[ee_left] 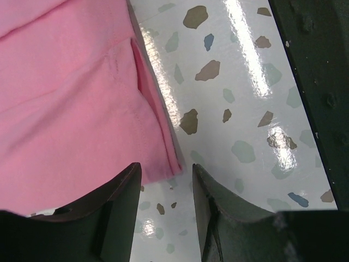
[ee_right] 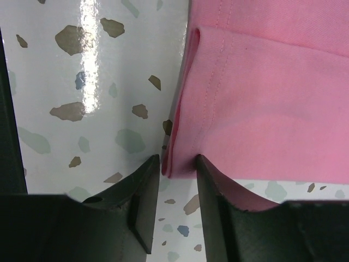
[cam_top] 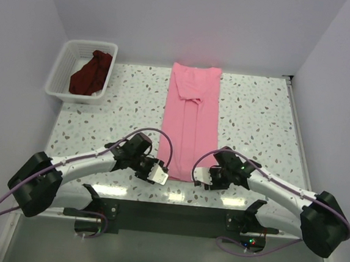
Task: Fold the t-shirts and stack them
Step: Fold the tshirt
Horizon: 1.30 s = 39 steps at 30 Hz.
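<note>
1. While the dark red t-shirt point(cam_top: 91, 73) lies bunched in the white basket point(cam_top: 59, 66) at the upper left of the top view, I think the pink one is being folded first.
2. The left gripper point(cam_top: 157, 173) sits low at the lower left corner of the pink t-shirt point(cam_top: 190, 120). Its two fingers point(ee_left: 117, 202) have a small gap and hold nothing. The corner lies just above the gap.
3. The pink t-shirt lies in the middle of the speckled table point(cam_top: 256, 113). It is a long strip running from the bottom toward the top.
4. The right gripper point(cam_top: 204, 181) is at the lower right corner. Its gap is small too. The cloth edge is right at the mouth, not pinched.
5. To do this well, I think both should slide onto their corners and catch all the layers. Then they should close together, lift level, and carry the bottom edge up evenly, so the fold comes out straight.
</note>
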Tool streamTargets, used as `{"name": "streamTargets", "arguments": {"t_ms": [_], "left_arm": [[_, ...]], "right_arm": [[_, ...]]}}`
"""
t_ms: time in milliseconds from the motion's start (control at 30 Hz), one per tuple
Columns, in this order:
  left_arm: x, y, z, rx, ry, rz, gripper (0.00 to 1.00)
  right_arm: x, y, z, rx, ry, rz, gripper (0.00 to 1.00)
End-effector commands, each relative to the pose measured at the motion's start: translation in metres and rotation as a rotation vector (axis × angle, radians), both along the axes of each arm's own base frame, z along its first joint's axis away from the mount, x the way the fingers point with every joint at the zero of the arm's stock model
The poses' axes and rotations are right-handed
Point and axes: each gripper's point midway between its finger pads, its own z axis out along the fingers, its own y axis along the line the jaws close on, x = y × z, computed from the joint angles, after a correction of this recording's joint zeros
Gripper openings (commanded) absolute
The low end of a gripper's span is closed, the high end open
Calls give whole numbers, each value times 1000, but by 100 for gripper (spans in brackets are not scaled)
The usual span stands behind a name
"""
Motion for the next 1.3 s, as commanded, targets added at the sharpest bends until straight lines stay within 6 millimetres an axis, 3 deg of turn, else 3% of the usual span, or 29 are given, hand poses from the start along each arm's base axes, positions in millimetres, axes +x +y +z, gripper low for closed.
{"name": "streamTargets", "arguments": {"t_ms": [0, 433, 600, 733, 800, 833, 967, 1100, 1267], "left_arm": [[-5, 3, -9, 13, -7, -45, 47], [-1, 4, -25, 60, -31, -103, 45], [2, 5, -36, 97, -25, -105, 33], [2, 4, -38, 104, -18, -98, 16], [-2, 2, -35, 101, -9, -108, 9], [-3, -1, -31, 94, -9, -112, 1], [-22, -10, -19, 75, 3, -144, 0], [-44, -18, 0, 35, 38, -158, 0], [-26, -22, 27, -2, 45, -74, 0]], "right_arm": [[-2, 3, -6, -7, 22, 32, 36], [0, 0, -10, -34, 33, 15, 13], [2, 0, -10, -41, 31, 2, 4], [2, -1, -4, -38, 24, -13, 0], [4, -1, 1, -32, 13, -27, 0], [4, -2, 3, -35, 15, -33, 0], [1, -4, 10, -52, 27, -64, 0], [-13, -2, 30, -21, 14, -40, 0], [-9, -2, 57, 1, -42, -38, 0]]}}
